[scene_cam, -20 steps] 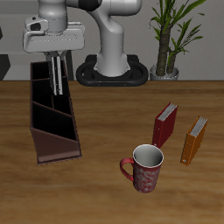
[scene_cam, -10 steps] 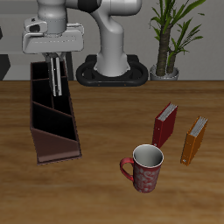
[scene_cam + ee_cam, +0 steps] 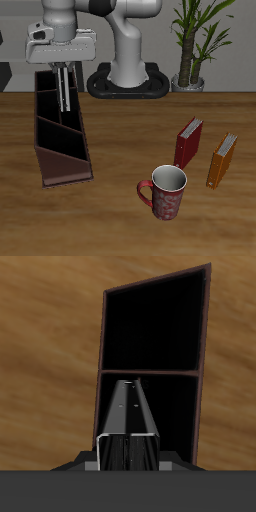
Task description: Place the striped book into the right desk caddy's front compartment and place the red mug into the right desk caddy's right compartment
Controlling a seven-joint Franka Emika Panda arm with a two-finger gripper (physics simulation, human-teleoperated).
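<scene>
Two-finger gripper (image 3: 66, 100) pinching thin grey-striped book (image 3: 128, 426) over long maroon desk caddy (image 3: 45, 150); confirm front compartment, keep upright, lower before release.

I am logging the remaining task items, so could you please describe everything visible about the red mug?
The red mug is dark red with pale speckles, glossy like glazed ceramic, with a pale grey inside that looks empty. It stands upright on the wooden table near the front edge, its handle pointing sideways toward the right desk caddy. Nothing touches it but the table; the red book stands just behind it, apart.
</scene>
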